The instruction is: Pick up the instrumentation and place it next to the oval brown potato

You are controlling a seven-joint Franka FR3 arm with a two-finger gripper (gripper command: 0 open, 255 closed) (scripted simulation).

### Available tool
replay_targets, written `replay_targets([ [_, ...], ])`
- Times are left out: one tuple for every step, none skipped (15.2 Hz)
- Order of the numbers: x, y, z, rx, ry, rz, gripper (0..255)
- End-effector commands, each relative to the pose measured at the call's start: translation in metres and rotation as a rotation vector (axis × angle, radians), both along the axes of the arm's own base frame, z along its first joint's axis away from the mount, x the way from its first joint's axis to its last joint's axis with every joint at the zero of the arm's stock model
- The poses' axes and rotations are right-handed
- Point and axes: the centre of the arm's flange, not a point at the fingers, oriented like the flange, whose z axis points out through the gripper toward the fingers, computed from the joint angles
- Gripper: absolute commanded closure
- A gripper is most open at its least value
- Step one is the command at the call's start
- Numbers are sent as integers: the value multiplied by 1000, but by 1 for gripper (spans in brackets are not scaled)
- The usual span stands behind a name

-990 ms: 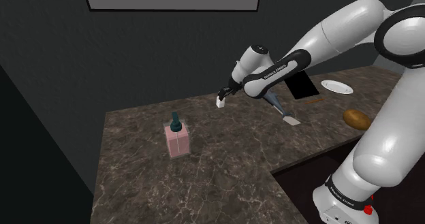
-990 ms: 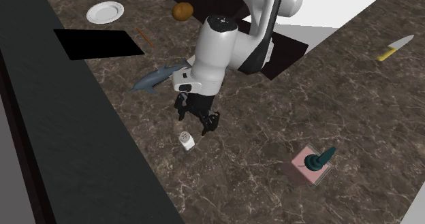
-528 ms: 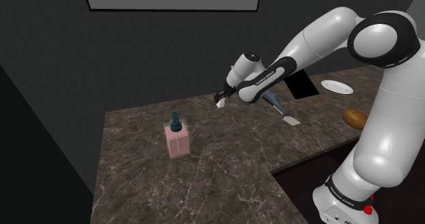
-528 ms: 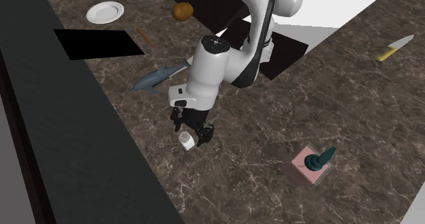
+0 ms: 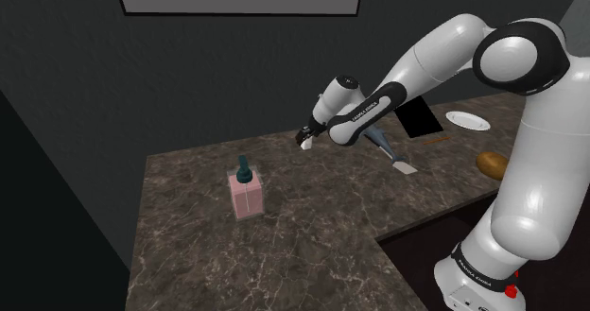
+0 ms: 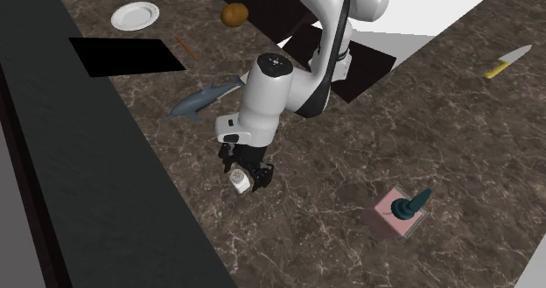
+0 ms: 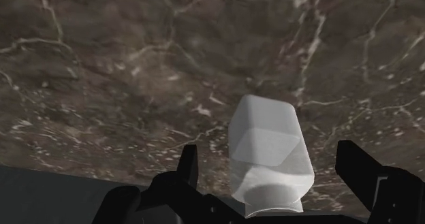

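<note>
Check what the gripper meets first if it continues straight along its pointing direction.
Probably the small white instrument, between the open fingers of the gripper; the marbled countertop lies right behind it.

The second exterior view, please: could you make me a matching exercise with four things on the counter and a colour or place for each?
Things:
1. white instrument
2. potato
3. box
4. knife

Colour or place:
A. pink
B. between the fingers of the pincer
C. yellow handle
D. brown

Pairs: 1-B, 2-D, 3-A, 4-C.
</note>
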Motion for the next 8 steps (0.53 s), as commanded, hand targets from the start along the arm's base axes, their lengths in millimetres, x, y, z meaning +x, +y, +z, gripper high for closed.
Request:
replay_targets([
  [0,0,0,0,0,0,0],
  [0,0,0,0,0,0,255],
  [0,0,0,0,0,0,255],
  [0,0,0,0,0,0,255],
  [0,0,0,0,0,0,255],
  [0,0,0,0,0,0,255],
  [0,0,0,0,0,0,255],
  [0,0,0,0,0,0,255],
])
